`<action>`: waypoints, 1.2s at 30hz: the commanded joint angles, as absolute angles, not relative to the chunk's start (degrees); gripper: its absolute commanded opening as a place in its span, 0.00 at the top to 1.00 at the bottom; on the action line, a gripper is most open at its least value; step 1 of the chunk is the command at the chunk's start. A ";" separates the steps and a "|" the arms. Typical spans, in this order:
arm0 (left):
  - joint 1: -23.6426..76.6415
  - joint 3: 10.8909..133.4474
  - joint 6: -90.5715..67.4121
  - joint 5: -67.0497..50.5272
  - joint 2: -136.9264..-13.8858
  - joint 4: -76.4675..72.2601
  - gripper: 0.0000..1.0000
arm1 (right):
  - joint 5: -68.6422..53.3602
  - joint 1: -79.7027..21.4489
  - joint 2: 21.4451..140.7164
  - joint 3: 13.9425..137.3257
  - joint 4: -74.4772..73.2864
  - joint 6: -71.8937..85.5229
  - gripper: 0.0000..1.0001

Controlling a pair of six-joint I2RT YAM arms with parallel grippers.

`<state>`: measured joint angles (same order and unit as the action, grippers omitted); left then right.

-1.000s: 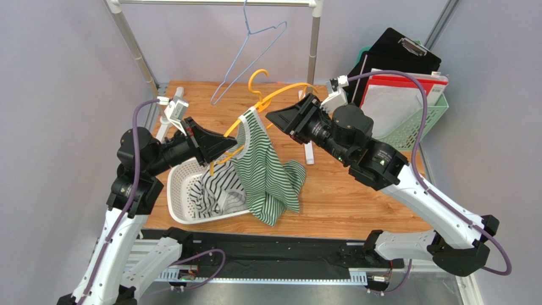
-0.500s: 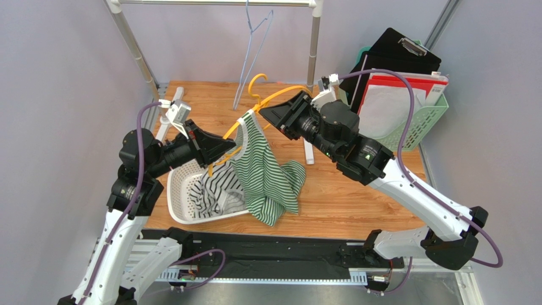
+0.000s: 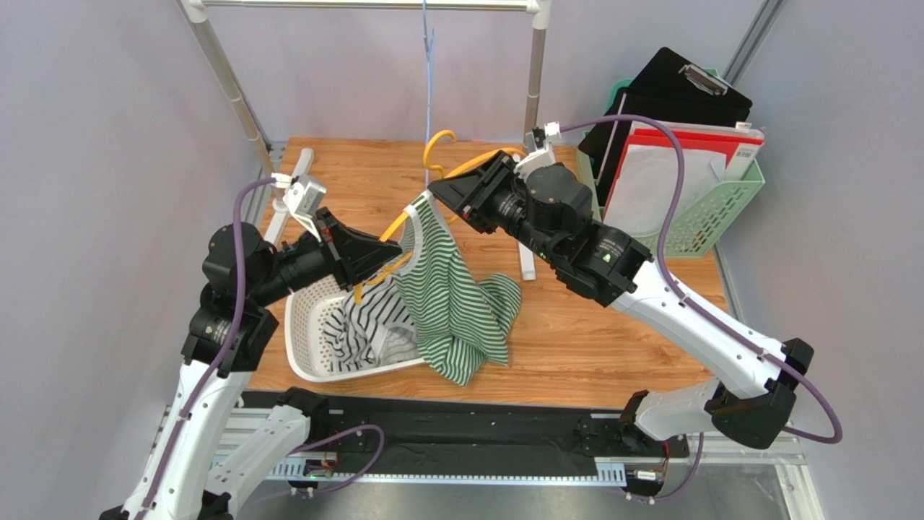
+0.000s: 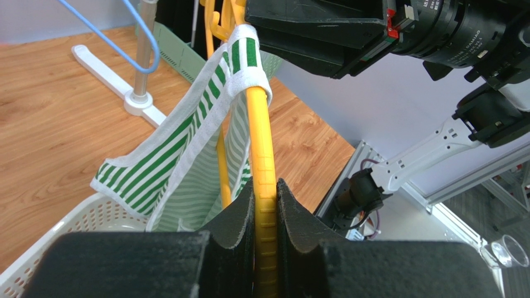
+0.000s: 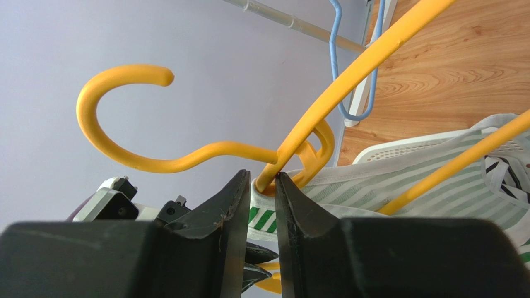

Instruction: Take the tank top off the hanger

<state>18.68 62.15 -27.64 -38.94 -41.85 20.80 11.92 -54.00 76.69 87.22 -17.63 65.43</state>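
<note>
You see a blue hanger [image 3: 427, 65] on the rail [image 3: 369, 5], a white basket [image 3: 295, 325] holding black-striped cloth [image 3: 363, 325], and a green basket [image 3: 710, 217] with folders [image 3: 678, 173].

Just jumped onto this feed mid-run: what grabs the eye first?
The yellow hanger held up in mid-air, clamped in the left gripper, with the green-striped tank top dangling from it by the white basket. Next, the right gripper, its fingertips right at the hanger's neck, where the strap loops over.
</note>
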 commanded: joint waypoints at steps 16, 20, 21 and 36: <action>21.44 60.29 -23.12 -45.18 -37.71 15.74 1.00 | 15.91 -54.23 76.90 84.21 -9.41 77.52 0.75; 22.49 59.94 -22.94 -45.70 -37.53 14.68 1.00 | 15.12 -54.23 77.61 83.85 -8.96 79.19 0.75; 22.67 59.94 -22.77 -45.53 -37.44 14.68 1.00 | 14.77 -54.14 77.78 83.59 -8.44 79.80 0.76; 24.43 60.47 -19.34 -37.53 -33.67 21.97 0.43 | 12.05 -53.79 72.34 78.84 -5.45 75.50 1.00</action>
